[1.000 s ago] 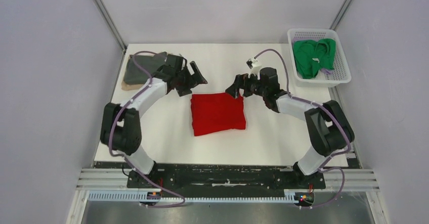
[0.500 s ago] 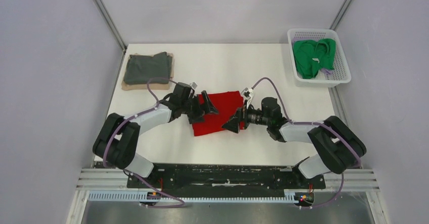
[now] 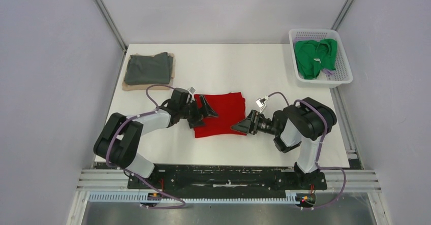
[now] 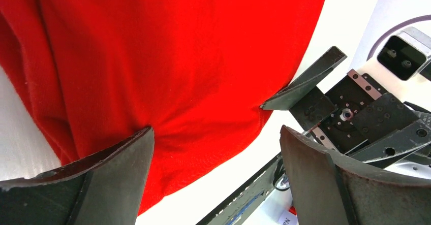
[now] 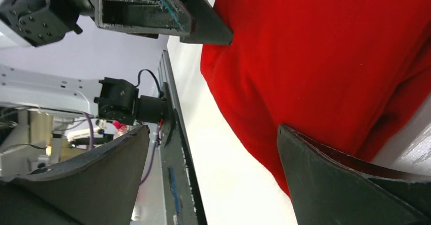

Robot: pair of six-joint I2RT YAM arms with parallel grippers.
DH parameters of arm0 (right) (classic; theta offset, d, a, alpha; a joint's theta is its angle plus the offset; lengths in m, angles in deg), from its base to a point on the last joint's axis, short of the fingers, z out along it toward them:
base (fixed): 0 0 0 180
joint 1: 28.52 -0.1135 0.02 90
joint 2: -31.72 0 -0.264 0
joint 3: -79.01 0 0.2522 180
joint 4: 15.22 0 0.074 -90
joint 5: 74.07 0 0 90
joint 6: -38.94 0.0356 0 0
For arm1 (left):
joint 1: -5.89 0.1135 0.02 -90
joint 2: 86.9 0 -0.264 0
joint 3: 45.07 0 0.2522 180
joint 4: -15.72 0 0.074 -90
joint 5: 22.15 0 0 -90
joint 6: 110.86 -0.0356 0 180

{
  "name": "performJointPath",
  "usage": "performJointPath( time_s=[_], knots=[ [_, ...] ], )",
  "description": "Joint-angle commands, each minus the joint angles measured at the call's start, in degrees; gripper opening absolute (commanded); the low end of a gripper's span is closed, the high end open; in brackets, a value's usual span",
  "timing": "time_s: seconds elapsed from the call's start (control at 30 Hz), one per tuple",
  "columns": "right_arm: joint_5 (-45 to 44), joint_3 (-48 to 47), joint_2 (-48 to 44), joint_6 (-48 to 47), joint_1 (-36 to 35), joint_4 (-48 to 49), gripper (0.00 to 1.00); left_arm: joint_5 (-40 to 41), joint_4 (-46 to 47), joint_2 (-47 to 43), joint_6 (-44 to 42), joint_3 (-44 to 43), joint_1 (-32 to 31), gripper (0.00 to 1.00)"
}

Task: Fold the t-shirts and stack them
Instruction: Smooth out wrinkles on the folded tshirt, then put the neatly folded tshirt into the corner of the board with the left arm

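Note:
A folded bright red t-shirt (image 3: 222, 114) (image 4: 178, 47) (image 5: 325, 57) lies flat mid-table. My left gripper (image 3: 203, 115) (image 4: 216, 149) is open and low at its near left corner, both fingers over the cloth, short of the near edge. Opposite, my right gripper (image 3: 243, 124) (image 5: 213, 149) is open at the near right corner in the same way. Neither holds anything. A folded dark grey t-shirt (image 3: 148, 68) rests on a tan t-shirt (image 3: 147, 87) at the back left. A crumpled green t-shirt (image 3: 315, 56) fills the basket.
The white lattice basket (image 3: 346, 68) stands at the back right corner. Grey walls close in the table on both sides. The black rail with the arm bases (image 3: 223, 177) runs along the near edge, just behind both grippers.
Both grippers came from beyond the red t-shirt's far edge toward me and dropped low to its near corners. The right arm folded back on itself. Jaws stayed open.

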Motion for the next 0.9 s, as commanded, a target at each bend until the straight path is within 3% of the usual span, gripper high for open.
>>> performJointPath(
  time_s=[0.0, 0.27, 0.4, 0.47, 0.57, 0.67, 0.87],
  knots=[
    [2.35, 1.96, 2.93, 5.94, -0.21, 25.15, 0.98, 5.53, -8.08, -2.86, -2.74, 1.29, 0.48, 1.0],
    [6.39, -5.12, -12.05, 2.5, -0.16, 10.47, 0.98, 10.46, -18.52, -15.41, -7.9, -7.92, 0.46, 1.0],
    [3.9, -8.96, -22.01, -9.05, -0.19, -12.69, 0.98, 17.19, -24.21, -19.95, -11.38, -10.75, 0.54, 1.0],
    [-2.4, -11.84, -28.23, -22.13, -0.47, -34.67, 0.98, 21.76, -27.32, -20.51, -12.19, -11.85, 0.54, 1.0],
    [-21.24, -17.59, -35.87, -36.76, -1.66, -62.33, 0.98, 25.35, -29.31, -19.23, -12.85, -12.57, 0.7, 1.0],
    [-32.3, -18.61, -41.33, -39.36, -1.65, -71.09, 0.98, 28.11, -29.58, -16.77, -12.68, -12.84, 0.88, 1.0],
    [-47.78, -15.63, -49.98, -38.91, -1.59, -76.6, 0.98, 27.72, -28.76, -8.81, -13.31, -13.32, 0.97, 1.0]
  ],
)
